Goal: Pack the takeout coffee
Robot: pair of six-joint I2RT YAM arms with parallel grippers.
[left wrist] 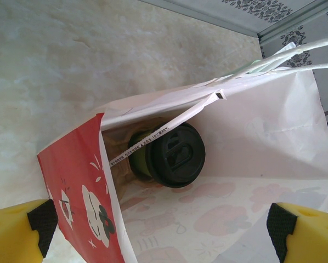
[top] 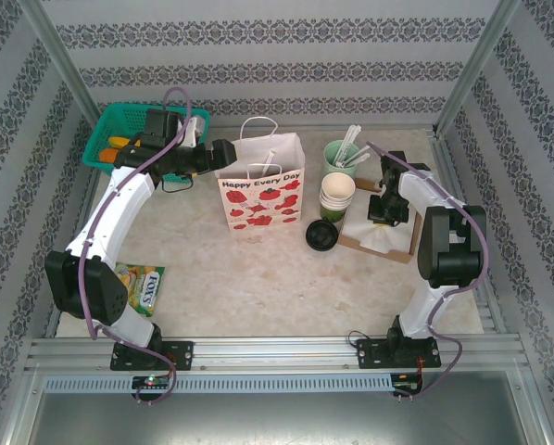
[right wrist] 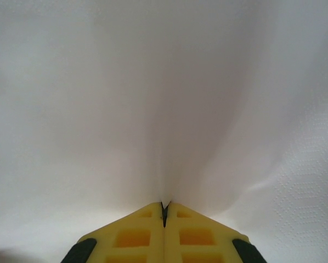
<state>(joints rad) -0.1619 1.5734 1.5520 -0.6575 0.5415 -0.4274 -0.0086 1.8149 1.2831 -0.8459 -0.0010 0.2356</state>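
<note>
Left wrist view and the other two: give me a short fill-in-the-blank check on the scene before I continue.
1. The paper bag is printed "Happy Every ____".
2. In the left wrist view, the black-lidded coffee cup stands upright ____ that bag.
3. The left gripper is ____.
4. The right gripper is shut on a white ____.
Missing words: Day; inside; open; napkin.

The bag (left wrist: 263, 126) is thin, creased matt paper; the takeout coffee (left wrist: 174, 156) has a satin black plastic lid. The napkin (right wrist: 153, 98) is soft, faintly dimpled white paper.
</note>
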